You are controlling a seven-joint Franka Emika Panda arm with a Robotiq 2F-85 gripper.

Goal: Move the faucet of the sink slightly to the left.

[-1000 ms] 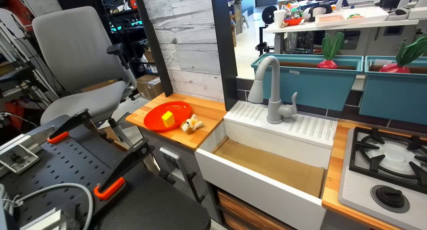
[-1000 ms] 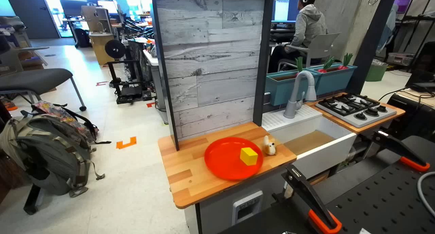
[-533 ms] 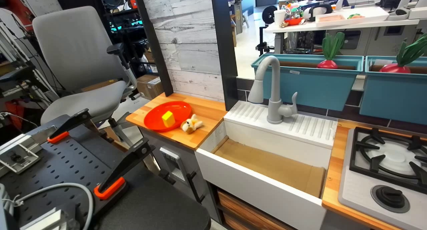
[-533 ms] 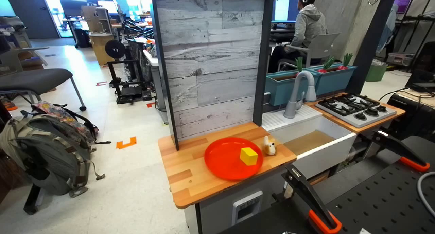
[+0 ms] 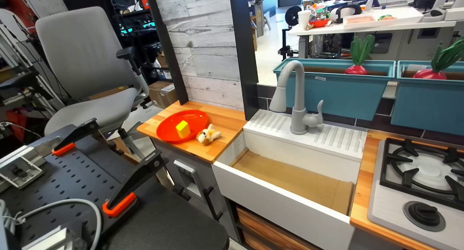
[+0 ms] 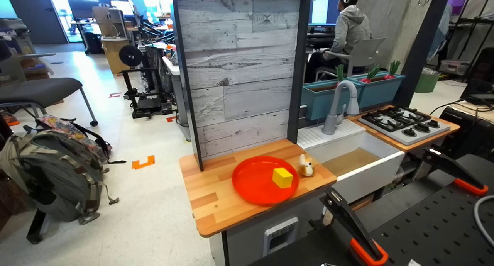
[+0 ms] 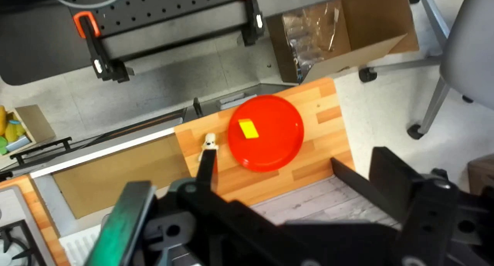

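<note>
The faucet (image 5: 299, 94) is a tall grey gooseneck tap standing upright on the ribbed back ledge of the sink. Its spout hangs toward the left in this exterior view; the faucet also shows in an exterior view (image 6: 334, 107), with the spout toward the right. The white sink (image 5: 282, 208) has a tan bottom and also shows in an exterior view (image 6: 370, 178) and in the wrist view (image 7: 104, 153). My gripper (image 7: 295, 152) shows only in the wrist view, wide open, with nothing between its fingers. It is above the counter and wood panel; its body hides most of the faucet area there.
A red plate (image 7: 270, 154) with a yellow block (image 7: 248, 129) and a small plush dog (image 7: 209, 141) are on the wooden counter (image 7: 328, 115). A tall wood-plank panel (image 6: 239, 65) stands behind. Blue planters (image 5: 333, 94) stand behind the faucet. A stovetop (image 5: 395, 203) is beside the sink.
</note>
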